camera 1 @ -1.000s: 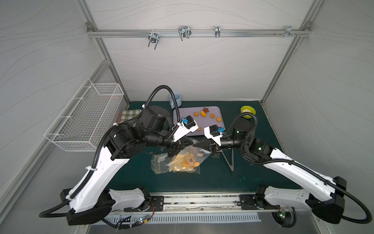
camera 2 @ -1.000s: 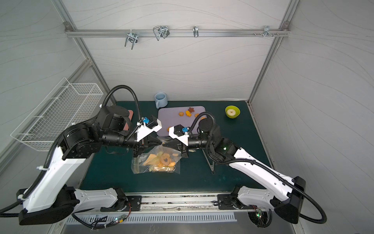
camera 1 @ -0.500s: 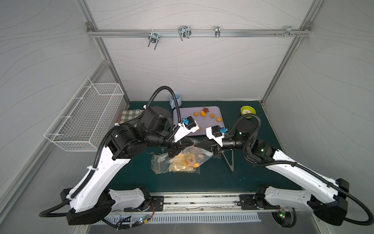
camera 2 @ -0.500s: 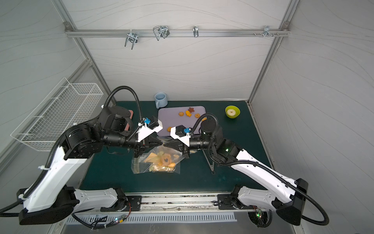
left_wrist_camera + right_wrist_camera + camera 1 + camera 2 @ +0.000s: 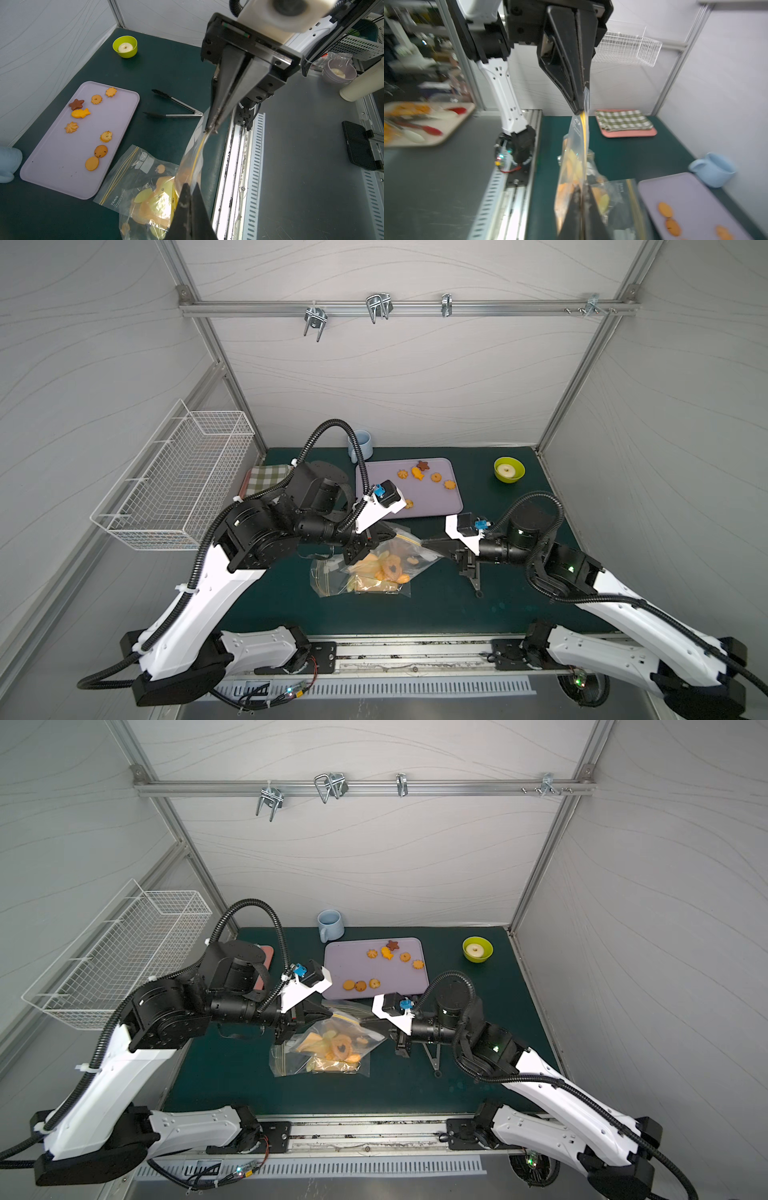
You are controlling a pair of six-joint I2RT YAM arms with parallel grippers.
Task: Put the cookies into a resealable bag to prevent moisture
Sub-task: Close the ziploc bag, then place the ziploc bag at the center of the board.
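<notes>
Here both arms reach high toward each other, the left pincer point(image 5: 580, 110) and the right pincer point(image 5: 212, 129) each closed tight on the resealable bag's point(image 5: 399, 556) top edge.

My right gripper point(image 5: 424, 546) now pinches fully closed on the resealable bag point(image 5: 401, 562) and sits farther from the left gripper point(image 5: 580, 110), stretching the bag's top edge tighter.

Eight cookies point(image 5: 80, 113) on one tray point(image 5: 56, 166), three bags point(image 5: 133, 166), one mug point(image 5: 330, 923).
</notes>
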